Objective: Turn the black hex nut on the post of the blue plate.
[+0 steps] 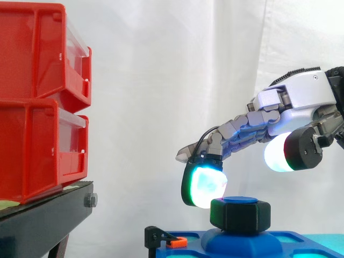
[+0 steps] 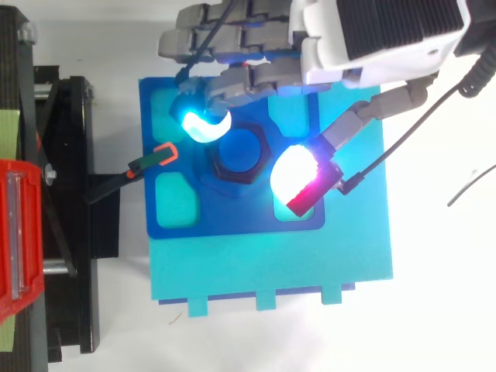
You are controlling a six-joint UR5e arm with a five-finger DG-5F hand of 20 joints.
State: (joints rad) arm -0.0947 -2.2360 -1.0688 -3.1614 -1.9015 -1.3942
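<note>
Red bins (image 1: 32,102) stacked on the black stand (image 1: 37,220) fill the left of the side view. From the right edge the hand (image 1: 301,97) reaches out over the blue plate (image 2: 232,225), its fingers nearly straight and spread, holding nothing. One cyan-glowing fingertip (image 1: 204,185) hangs at the upper left edge of the black hex nut (image 1: 240,214), touching or just beside it; I cannot tell which. The thumb pad (image 1: 279,153), glowing white, sits higher and to the right, apart from the nut. Seen from above, the two pads flank the nut, which sits low on the blue post (image 2: 242,149) at the plate's middle. A small black clamp with an orange tip (image 2: 155,157) grips the plate's left edge. By my reading, the hand is placed for a pinch not yet made, and the turning itself remains to do.
</note>
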